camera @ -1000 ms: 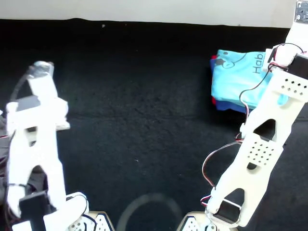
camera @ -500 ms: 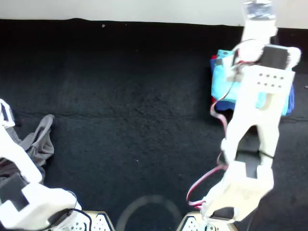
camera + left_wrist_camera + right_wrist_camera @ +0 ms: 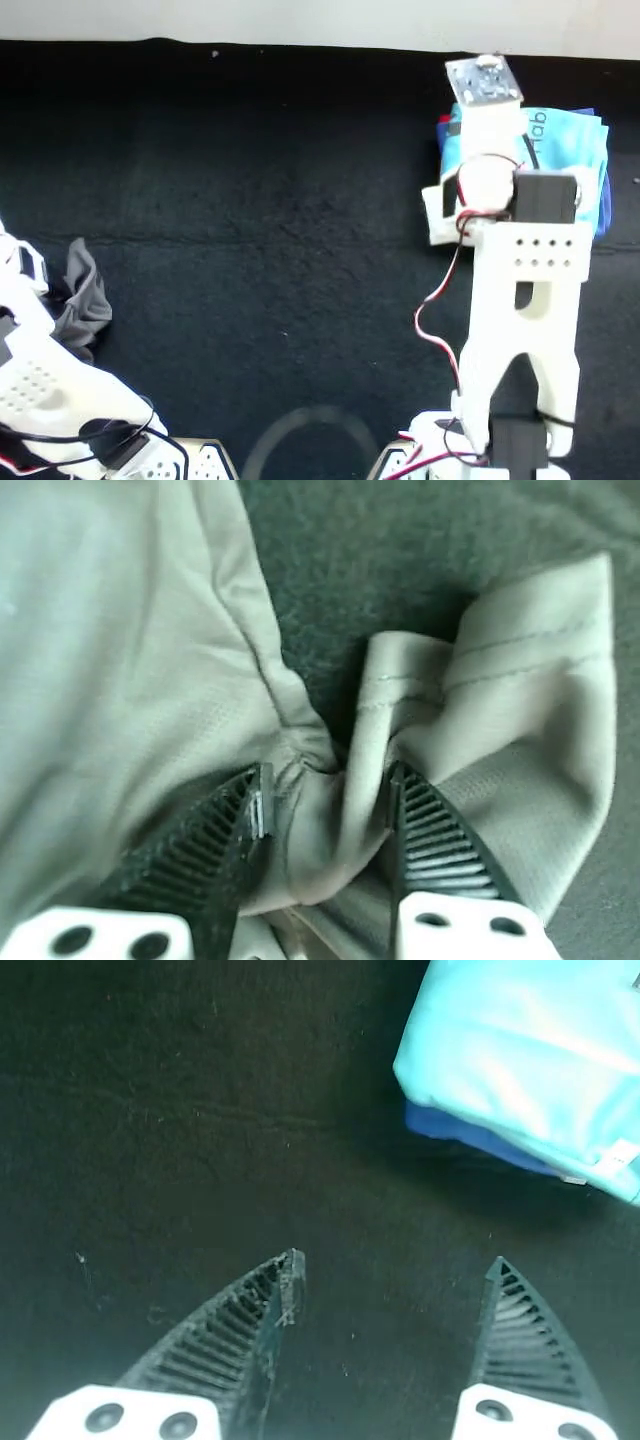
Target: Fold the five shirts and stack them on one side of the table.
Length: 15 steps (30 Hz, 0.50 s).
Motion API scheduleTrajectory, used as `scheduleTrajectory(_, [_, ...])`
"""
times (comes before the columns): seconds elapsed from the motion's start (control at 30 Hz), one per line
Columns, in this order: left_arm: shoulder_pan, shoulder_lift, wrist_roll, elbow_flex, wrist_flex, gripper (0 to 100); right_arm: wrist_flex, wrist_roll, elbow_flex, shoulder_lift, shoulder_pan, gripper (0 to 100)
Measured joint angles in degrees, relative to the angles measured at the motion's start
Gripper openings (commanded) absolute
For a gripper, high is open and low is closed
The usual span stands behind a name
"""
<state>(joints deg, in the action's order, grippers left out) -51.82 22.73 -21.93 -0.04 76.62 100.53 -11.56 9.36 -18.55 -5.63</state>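
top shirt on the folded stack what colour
Light turquoise. The top shirt shows best in the right wrist view.

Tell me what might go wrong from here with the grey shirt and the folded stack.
The left gripper pinches only a bunched fold of the grey shirt; the cloth may slip out, or stay crumpled when dragged.
The right gripper hangs open close beside the folded stack; a careless swing could nudge it askew.

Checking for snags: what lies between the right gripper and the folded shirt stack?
Nothing but bare black table cover; the right wrist view shows it between the open right gripper and the folded shirt stack.
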Motion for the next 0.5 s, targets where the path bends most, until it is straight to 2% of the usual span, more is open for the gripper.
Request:
scheduleTrajectory(0.07, [0.2,0.5,0.0,0.0,1.6,0,0.0,0.0,-1.8,-0.8,0.0,27.5])
scheduleTrajectory(0.23, [3.1,0.5,0.0,0.0,7.5,1,0.0,0.0,-5.5,-1.0,0.0,27.5])
scheduleTrajectory(0.33, [7.9,0.4,0.3,0.0,10.2,1,0.0,0.0,-8.3,-1.0,0.0,27.5])
scheduleTrajectory(0.5, [18.7,-5.5,4.8,0.0,13.5,1,-0.1,0.0,-13.3,-1.2,0.0,27.5])
